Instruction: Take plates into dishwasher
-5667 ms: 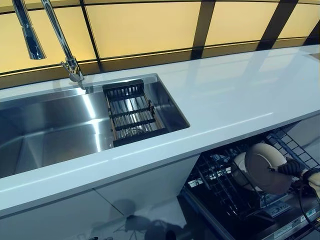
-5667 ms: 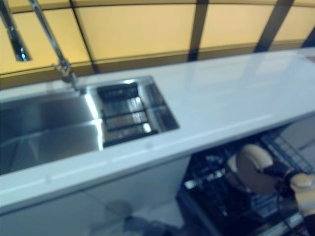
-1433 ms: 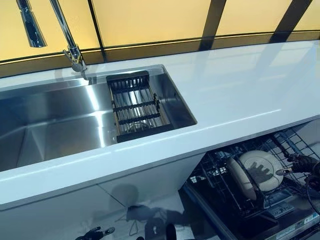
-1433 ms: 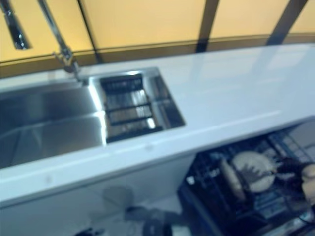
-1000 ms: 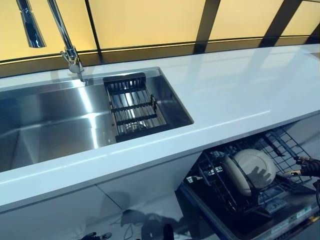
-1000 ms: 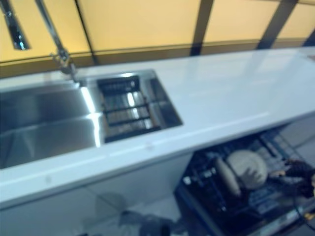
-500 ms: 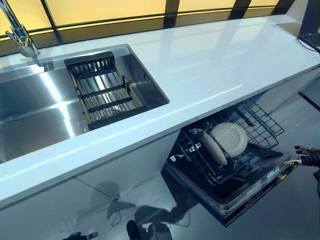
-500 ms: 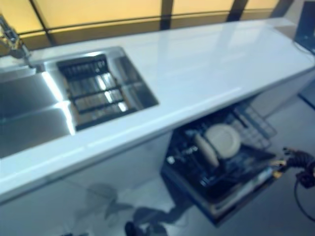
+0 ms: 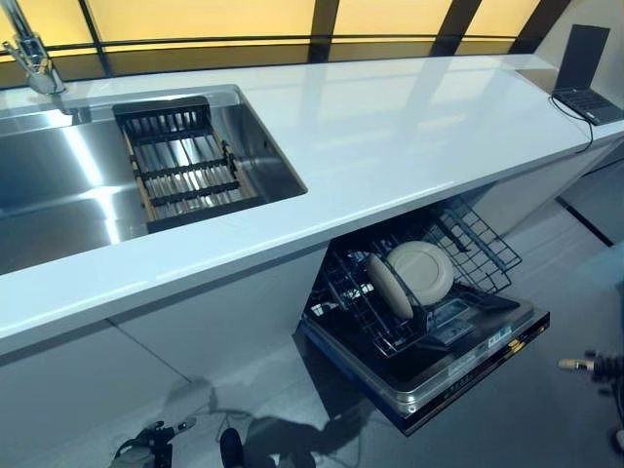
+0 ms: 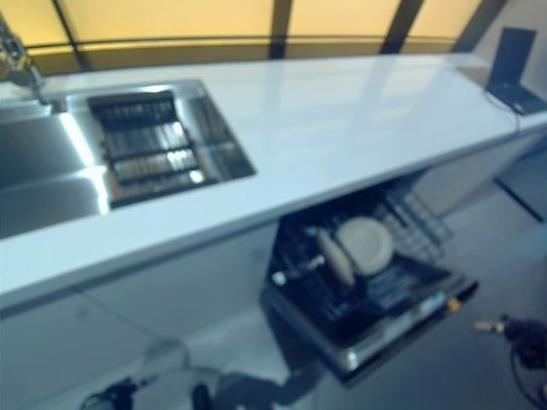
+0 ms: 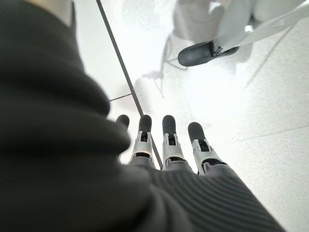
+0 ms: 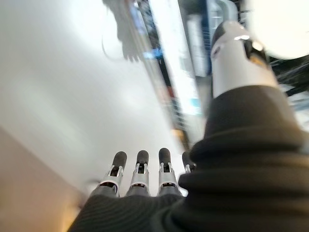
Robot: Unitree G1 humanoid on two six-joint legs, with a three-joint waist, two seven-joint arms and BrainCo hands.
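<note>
Two white plates stand upright in the pulled-out lower rack (image 9: 480, 246) of the dishwasher under the counter. One plate (image 9: 423, 270) faces me. The other plate (image 9: 387, 286) stands edge-on just left of it. My right hand (image 9: 595, 364) hangs over the floor to the right of the open dishwasher door (image 9: 466, 363), well clear of the rack. In its wrist view that hand (image 12: 140, 174) has straight fingers and holds nothing. My left hand (image 11: 169, 140) hangs low above the floor, fingers straight and empty.
A white counter (image 9: 390, 127) runs across the view. Its steel sink (image 9: 58, 185) holds a dark slatted drain rack (image 9: 180, 166), with a tap (image 9: 24, 54) at the back left. An open laptop (image 9: 582, 76) sits at the counter's far right end. Grey floor lies around the door.
The camera has swung right and pulled back. My right hand has drawn away from the plates and out of the rack, down to the right. Both plates stay in the rack.
</note>
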